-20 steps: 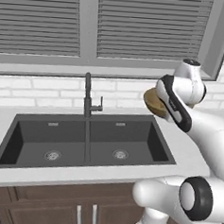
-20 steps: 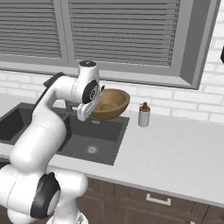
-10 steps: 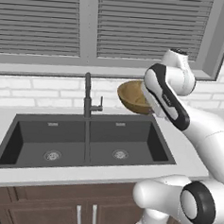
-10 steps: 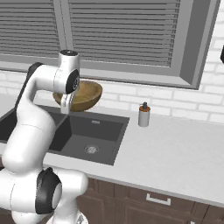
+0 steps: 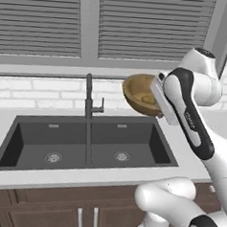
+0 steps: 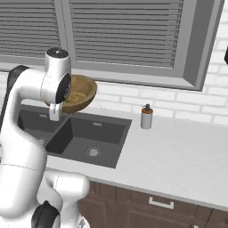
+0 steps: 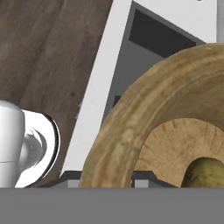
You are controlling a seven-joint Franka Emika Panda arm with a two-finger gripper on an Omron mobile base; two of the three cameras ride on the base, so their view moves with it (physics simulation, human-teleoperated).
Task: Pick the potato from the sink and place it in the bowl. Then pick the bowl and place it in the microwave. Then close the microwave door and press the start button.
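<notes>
The tan wooden bowl [image 5: 138, 95] hangs in the air above the right basin of the dark sink [image 5: 84, 147], tilted a little. My gripper [image 5: 157, 108] is shut on the bowl's right rim. The yellowish-brown potato [image 5: 148, 99] lies inside the bowl. From the right base view the bowl [image 6: 81, 93] sits just beside my hand, the gripper [image 6: 57, 108] on its near rim, above the sink [image 6: 84, 139]. In the hand view the bowl rim [image 7: 131, 118] runs between my fingers, the potato [image 7: 204, 173] low in the bowl, the sink [image 7: 153, 37] below. The microwave is out of view.
A dark arched faucet [image 5: 89, 97] stands behind the sink's divider, left of the bowl. A small soap dispenser [image 6: 146, 117] stands on the grey counter [image 6: 178, 151] right of the sink. The window with shut blinds [image 5: 140, 26] and a sill runs behind.
The arm has swung the bowl leftward, from beside the sink's right end to over the right basin, and the wrist has turned. The grip has stayed the same.
</notes>
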